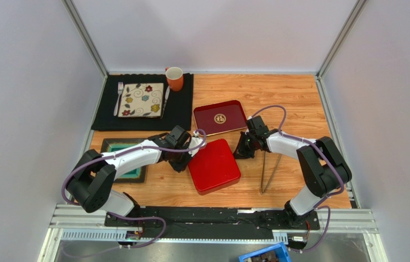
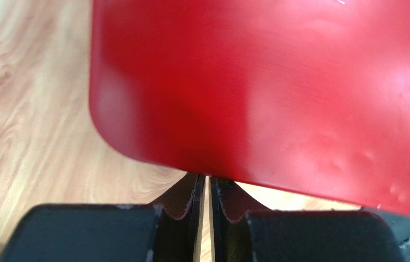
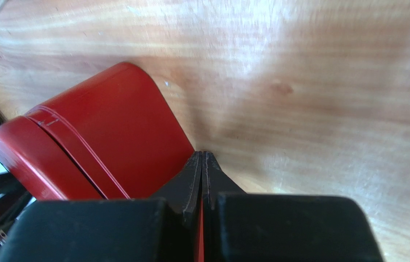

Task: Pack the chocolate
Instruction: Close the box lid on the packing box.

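Note:
No chocolate shows in any view. A red box [image 1: 214, 165] with its lid on lies a little askew mid-table, filling the top of the left wrist view [image 2: 278, 82]; the lid's seam shows in the right wrist view [image 3: 109, 136]. My left gripper [image 1: 187, 159] sits at the box's left edge, its jaws [image 2: 208, 177] drawn to a thin slit with only wood showing through and the tips meeting the box's rim. At the box's right edge my right gripper [image 1: 241, 153] is shut, its tips [image 3: 204, 154] against the table beside the box wall.
A dark red tray with a gold emblem [image 1: 220, 117] lies just behind the box. Metal tongs [image 1: 270, 172] lie to the right. A green-framed tray [image 1: 115, 146] sits under my left arm. At the back left a black mat [image 1: 181, 112] holds a flowered plate [image 1: 142, 100], fork [image 1: 118, 97] and orange mug [image 1: 174, 78].

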You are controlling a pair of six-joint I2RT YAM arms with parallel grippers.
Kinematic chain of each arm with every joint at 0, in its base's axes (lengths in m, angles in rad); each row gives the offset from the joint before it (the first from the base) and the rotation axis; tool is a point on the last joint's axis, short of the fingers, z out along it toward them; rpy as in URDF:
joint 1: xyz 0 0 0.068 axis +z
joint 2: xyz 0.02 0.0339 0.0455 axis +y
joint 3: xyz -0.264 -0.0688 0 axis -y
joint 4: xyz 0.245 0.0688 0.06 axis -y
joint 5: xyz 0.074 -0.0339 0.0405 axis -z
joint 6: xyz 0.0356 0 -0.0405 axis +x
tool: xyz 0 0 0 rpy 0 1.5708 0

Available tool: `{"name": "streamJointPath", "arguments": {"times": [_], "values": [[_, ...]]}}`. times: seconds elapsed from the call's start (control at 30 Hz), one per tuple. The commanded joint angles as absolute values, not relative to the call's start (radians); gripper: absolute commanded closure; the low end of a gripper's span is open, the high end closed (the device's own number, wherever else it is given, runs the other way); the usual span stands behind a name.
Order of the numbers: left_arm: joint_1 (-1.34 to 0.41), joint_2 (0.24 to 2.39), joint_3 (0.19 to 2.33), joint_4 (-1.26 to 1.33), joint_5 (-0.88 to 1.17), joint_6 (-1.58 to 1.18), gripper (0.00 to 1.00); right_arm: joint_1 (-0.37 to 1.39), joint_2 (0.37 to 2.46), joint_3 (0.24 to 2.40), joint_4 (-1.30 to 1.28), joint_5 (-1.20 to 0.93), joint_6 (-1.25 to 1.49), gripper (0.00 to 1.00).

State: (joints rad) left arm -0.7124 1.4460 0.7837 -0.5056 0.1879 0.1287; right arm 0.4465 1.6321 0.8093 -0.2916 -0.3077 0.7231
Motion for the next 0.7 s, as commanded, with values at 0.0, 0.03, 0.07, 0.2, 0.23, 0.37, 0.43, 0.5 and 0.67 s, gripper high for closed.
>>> {"name": "streamJointPath", "arguments": {"times": [0.0, 0.03, 0.07, 0.2, 0.23, 0.37, 0.43, 0.5, 0.67], "values": [[-0.709, 1.414, 0.782, -0.428, 0.202, 0.132, 0.86, 0.479, 1.602, 0.766, -0.314, -0.316, 0.761, 0.99], [-0.709, 1.422, 0.785, -0.425, 0.202, 0.129, 0.86, 0.48, 1.598, 0.762, -0.313, -0.318, 0.764, 0.99], [-0.709, 1.428, 0.801, -0.426, 0.201, 0.126, 0.86, 0.483, 1.594, 0.758, -0.313, -0.313, 0.772, 0.99], [-0.698, 1.466, 0.845, -0.419, 0.189, 0.123, 0.86, 0.503, 1.548, 0.729, -0.313, -0.299, 0.79, 0.99], [-0.692, 1.476, 0.859, -0.419, 0.193, 0.118, 0.86, 0.503, 1.54, 0.716, -0.313, -0.299, 0.798, 0.99], [-0.664, 1.517, 0.908, -0.411, 0.198, 0.103, 0.86, 0.52, 1.525, 0.68, -0.292, -0.298, 0.824, 0.99], [-0.654, 1.534, 0.917, -0.396, 0.201, 0.091, 0.86, 0.538, 1.517, 0.666, -0.282, -0.295, 0.837, 0.99], [-0.632, 1.549, 0.942, -0.413, 0.224, 0.08, 0.86, 0.545, 1.514, 0.65, -0.276, -0.29, 0.842, 0.99], [-0.557, 1.54, 0.939, -0.465, 0.279, 0.083, 0.86, 0.54, 1.509, 0.655, -0.302, -0.262, 0.815, 0.99]]}}
